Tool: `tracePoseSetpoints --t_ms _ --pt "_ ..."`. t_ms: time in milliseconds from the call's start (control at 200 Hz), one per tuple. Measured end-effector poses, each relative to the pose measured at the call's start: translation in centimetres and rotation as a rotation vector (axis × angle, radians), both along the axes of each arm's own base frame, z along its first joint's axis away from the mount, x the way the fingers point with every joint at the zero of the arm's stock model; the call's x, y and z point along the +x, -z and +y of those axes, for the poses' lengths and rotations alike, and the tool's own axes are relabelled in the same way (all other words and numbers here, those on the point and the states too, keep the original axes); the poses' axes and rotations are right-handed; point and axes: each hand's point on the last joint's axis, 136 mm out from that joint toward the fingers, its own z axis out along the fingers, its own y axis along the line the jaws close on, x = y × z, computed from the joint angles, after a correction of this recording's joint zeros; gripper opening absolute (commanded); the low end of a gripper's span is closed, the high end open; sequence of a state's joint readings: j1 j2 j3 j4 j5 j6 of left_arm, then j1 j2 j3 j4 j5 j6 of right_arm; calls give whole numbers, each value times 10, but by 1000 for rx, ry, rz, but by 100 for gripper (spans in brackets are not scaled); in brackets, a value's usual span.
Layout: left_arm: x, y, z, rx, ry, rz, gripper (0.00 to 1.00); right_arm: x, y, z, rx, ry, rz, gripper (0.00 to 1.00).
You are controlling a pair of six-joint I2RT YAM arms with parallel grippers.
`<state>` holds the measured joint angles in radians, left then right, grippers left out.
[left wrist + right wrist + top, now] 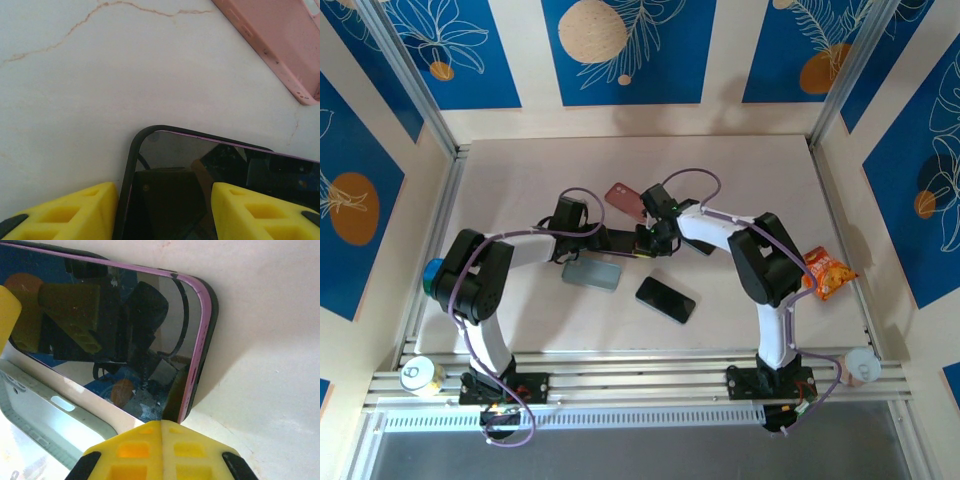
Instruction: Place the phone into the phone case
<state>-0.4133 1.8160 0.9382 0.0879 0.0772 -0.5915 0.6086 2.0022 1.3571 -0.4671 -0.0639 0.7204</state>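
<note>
The phone (200, 165), dark-screened with a purple rim, lies on the table inside a black phone case whose rim (131, 165) wraps its corner. My left gripper (165, 200) is open: one yellow finger (70, 212) sits outside the case's edge, the other (260, 210) over the screen. In the right wrist view the same phone (115, 325) shows its purple side against the black case (212, 315). My right gripper (162, 427) is shut with nothing in it, its tips at the phone's near corner. Both grippers meet mid-table, left (638, 240) and right (660, 232).
A pink case (623, 198) lies just behind the grippers, its edge (280, 40) close to the phone. A grey-blue case (592, 273) and a second black phone (666, 299) lie nearer the bases. A snack bag (828, 274) sits at the right. Walls ring the table.
</note>
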Motion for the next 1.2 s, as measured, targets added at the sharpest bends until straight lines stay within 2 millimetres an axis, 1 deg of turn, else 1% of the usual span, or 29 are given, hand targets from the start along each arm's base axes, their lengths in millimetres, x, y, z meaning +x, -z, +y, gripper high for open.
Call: tracePoseSetpoints --t_ms 460,525,830,1030,1200 --pt "0 2 0 15 5 5 51 -4 5 2 -75 -33 -3 0" --pt "-1 2 0 22 9 3 51 -6 13 3 -86 -36 -5 0" --pt "0 3 0 36 9 6 51 -7 18 5 -80 -37 -15 0" --pt "0 3 0 44 12 12 51 -8 15 5 -55 -25 -33 0" --pt "1 2 -2 52 15 25 51 -8 11 4 32 16 -34 0"
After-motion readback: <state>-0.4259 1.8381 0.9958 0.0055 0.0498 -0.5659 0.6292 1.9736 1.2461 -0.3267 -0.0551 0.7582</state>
